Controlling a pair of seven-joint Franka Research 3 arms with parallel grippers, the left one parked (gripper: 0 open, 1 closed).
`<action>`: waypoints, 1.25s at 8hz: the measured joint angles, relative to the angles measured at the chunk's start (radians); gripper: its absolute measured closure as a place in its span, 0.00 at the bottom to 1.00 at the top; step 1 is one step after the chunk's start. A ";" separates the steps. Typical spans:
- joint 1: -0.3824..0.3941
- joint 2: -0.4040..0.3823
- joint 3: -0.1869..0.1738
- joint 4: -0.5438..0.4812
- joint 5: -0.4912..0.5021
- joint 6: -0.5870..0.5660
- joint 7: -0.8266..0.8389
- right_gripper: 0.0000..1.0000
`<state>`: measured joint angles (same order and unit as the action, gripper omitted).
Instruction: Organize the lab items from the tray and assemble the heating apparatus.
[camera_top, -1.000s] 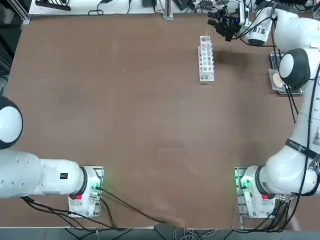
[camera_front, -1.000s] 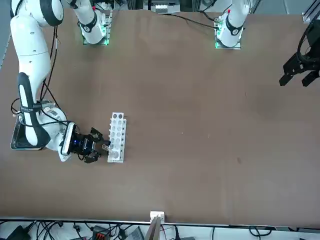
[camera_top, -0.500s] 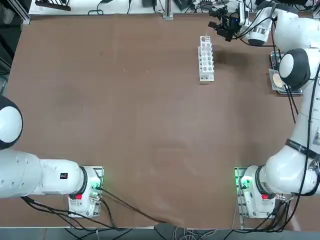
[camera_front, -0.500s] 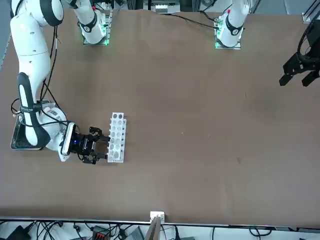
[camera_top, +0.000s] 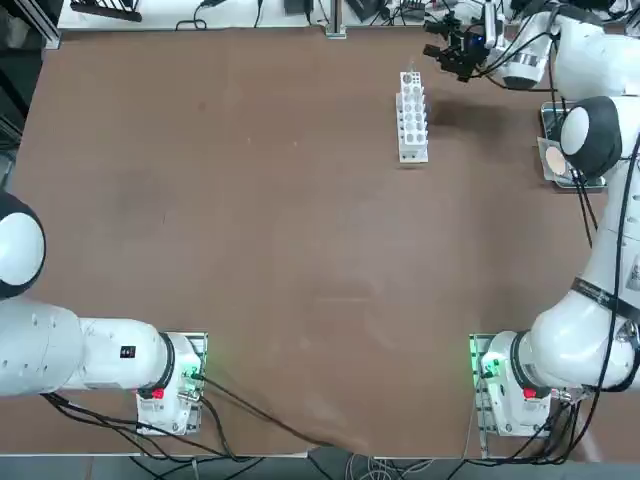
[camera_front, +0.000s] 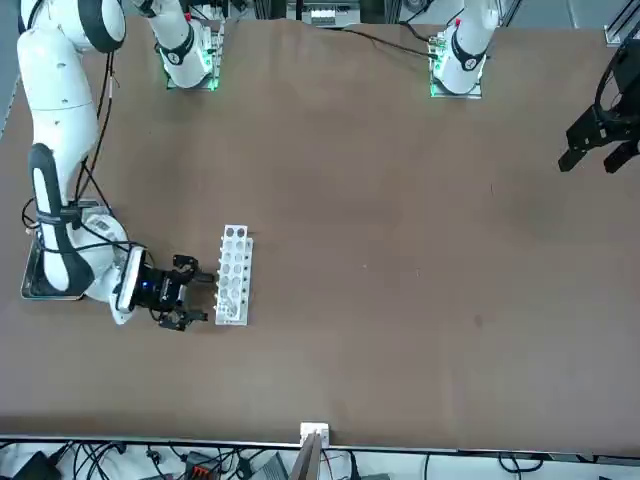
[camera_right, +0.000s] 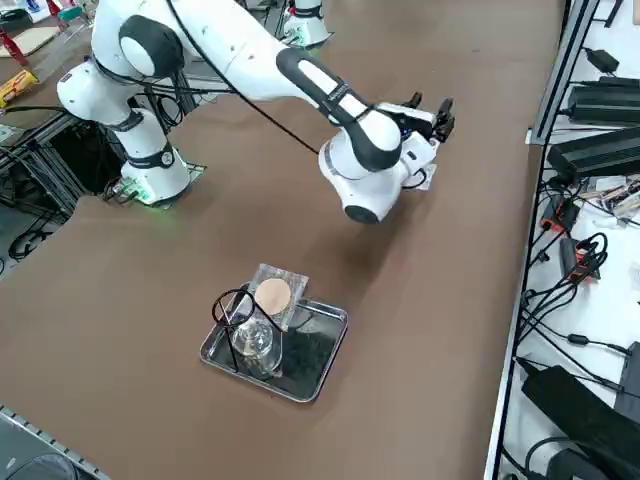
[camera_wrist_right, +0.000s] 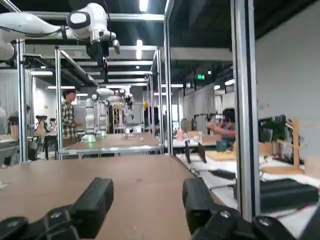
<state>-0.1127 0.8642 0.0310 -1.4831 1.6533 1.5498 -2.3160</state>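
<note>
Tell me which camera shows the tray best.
The right side view: the whole tray shows, holding the burner, tripod and mesh. In the top view the right arm covers most of it; the front view shows only its rim; the wrist view misses it.

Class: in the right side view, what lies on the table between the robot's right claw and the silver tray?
Nothing but bare brown table lies between the open right claw and the tray in the right side view; the arm's wrist only hangs above that stretch.

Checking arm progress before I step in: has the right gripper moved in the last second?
Yes. In the front view the right gripper, fingers open and empty, has backed away from the white test-tube rack toward the tray.
</note>
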 joint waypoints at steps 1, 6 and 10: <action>-0.010 -0.015 -0.035 0.005 -0.038 -0.005 0.039 0.06; -0.141 -0.133 -0.079 0.028 -0.306 -0.021 0.374 0.03; -0.196 -0.213 -0.122 0.086 -0.541 -0.023 0.715 0.03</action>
<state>-0.3090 0.6509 -0.0909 -1.3973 1.1123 1.5263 -1.6008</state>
